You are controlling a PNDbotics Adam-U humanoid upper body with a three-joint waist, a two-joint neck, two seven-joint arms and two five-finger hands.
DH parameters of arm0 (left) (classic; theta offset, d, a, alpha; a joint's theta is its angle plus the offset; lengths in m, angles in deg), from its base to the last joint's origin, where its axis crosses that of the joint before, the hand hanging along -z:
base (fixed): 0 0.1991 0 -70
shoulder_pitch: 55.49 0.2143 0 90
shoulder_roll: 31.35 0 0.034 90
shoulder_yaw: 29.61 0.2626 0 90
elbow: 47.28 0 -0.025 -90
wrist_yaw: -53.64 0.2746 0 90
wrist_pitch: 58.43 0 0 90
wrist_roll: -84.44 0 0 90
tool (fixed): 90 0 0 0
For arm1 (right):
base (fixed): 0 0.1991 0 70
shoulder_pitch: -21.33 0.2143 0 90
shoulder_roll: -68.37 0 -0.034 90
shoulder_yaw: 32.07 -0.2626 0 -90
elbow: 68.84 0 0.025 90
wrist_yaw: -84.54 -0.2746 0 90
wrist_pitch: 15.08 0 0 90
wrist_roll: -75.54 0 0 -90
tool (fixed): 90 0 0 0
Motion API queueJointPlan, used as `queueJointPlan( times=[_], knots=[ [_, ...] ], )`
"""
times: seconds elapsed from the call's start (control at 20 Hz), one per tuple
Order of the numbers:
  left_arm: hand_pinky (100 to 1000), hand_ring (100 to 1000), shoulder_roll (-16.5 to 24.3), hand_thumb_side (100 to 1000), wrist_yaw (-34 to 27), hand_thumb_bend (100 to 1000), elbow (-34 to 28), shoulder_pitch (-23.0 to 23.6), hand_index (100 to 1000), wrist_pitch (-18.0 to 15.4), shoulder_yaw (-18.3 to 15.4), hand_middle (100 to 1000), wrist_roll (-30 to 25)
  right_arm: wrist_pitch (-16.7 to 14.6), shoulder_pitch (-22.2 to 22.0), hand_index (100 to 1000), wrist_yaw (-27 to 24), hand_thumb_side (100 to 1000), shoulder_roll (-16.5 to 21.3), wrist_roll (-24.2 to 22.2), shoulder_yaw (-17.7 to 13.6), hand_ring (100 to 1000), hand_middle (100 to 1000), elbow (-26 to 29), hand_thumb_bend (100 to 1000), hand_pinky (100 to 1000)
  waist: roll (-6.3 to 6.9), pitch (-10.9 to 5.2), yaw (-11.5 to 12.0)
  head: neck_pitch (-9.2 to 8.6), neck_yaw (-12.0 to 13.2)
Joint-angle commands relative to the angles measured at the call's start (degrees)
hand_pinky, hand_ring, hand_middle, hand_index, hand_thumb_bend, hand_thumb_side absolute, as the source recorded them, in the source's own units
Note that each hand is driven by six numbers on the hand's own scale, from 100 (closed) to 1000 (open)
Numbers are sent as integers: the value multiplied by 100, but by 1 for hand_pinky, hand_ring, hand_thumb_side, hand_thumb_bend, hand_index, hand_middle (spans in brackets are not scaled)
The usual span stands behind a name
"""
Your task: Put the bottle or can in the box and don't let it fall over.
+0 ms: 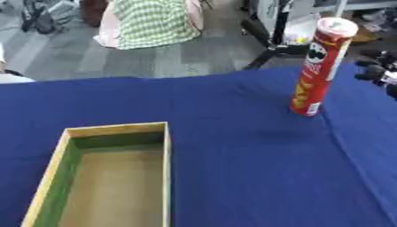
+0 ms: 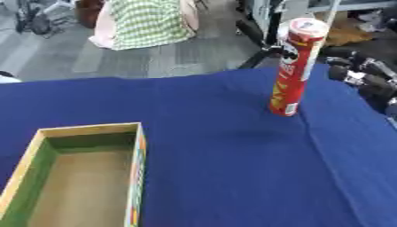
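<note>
Just right of the upright red can (image 2: 293,66), the right hand (image 2: 364,80) is hovering apart from it, fingers relaxed and holding nothing, lining up a grasp, while the empty box (image 2: 46,133) is sitting well left, nearer the robot.

Right hand (image 2: 363,79): visible at the right edge only. Black casing throughout, built of rounded, bulbous segments. Fingers (image 2: 341,72) are chunky with blunt dark tips. Small pale silver patches show between the black segments. Finer detail blurred. Left hand unseen.
</note>
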Motion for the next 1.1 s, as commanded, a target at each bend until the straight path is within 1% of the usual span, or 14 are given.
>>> queueJointPlan(
  times=[0.05, 0.65, 1.1],
  knots=[
    [926, 963, 129, 678, -16, 100, -87, -55, 769, -2, -23, 787, -16, 41, 103, 883, 50, 422, 118, 23, -18, 1000, 1000, 1, 1000, 919, -14, -102, 10, -67, -14],
    [925, 964, 119, 679, -22, 100, -73, -67, 770, 2, -10, 788, -37, 85, 165, 875, 107, 435, 41, -39, 30, 1000, 1000, -42, 1000, 932, -25, -94, 37, -97, -23],
    [924, 964, 107, 680, -21, 100, -62, -66, 770, 7, -2, 788, -50, 46, 219, 917, 126, 462, -4, -133, 65, 1000, 1000, -19, 1000, 943, -30, -83, 56, -116, -27]
  ],
)
